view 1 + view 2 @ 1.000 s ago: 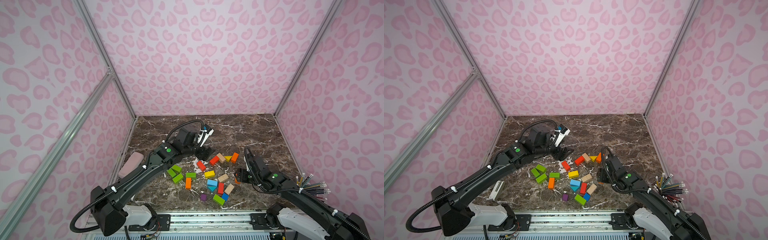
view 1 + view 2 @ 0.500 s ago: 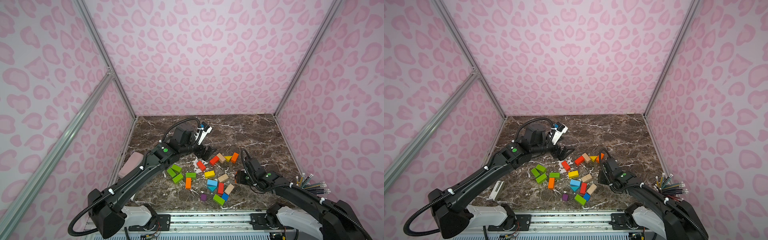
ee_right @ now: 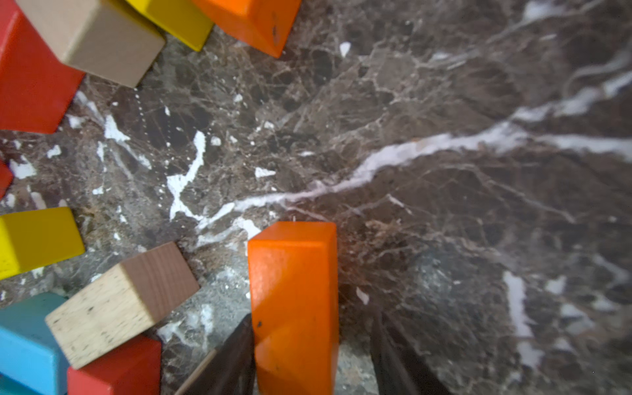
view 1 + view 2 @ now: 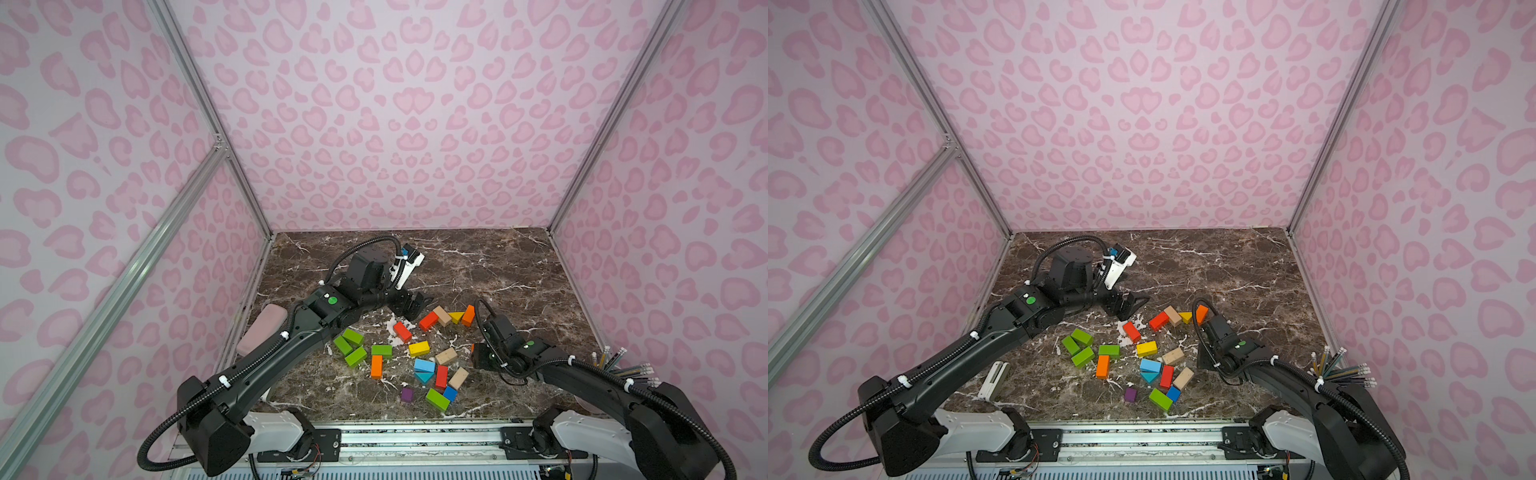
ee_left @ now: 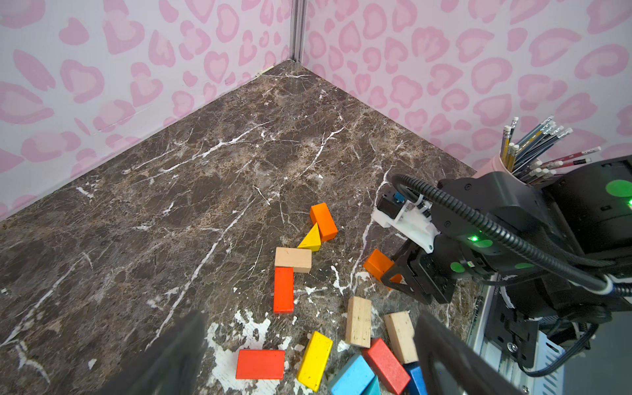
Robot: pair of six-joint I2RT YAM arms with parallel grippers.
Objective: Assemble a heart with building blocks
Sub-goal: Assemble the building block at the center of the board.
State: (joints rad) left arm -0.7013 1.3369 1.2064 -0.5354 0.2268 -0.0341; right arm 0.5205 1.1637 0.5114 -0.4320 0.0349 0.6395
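Note:
Several building blocks lie scattered mid-table. A red brick [image 4: 429, 321], tan brick [image 4: 441, 316], yellow prism [image 4: 456, 317] and orange brick [image 4: 468, 315] form a curved row. My left gripper [image 4: 415, 305] hangs open and empty just behind another red brick [image 5: 260, 364], which shows between its blurred fingers [image 5: 181, 355] beside a yellow brick [image 5: 314, 359]. My right gripper [image 3: 309, 342] sits low at the right of the pile, partly open around a second orange brick [image 3: 294, 307]. One finger [image 3: 236, 349] lies flat against its side. That brick also shows in the left wrist view [image 5: 374, 263].
Green bricks [image 4: 351, 347] cluster at the left of the pile; blue, tan, red and purple blocks [image 4: 432, 374] lie nearer the front edge. A cup of pencils [image 4: 615, 365] stands at the front right by the wall. A pink pad [image 4: 262, 328] lies at the left wall.
My left gripper's jaws have spread wide and it has drawn slightly off the red brick. My right gripper's jaws have narrowed around the orange brick, and that arm has lowered.

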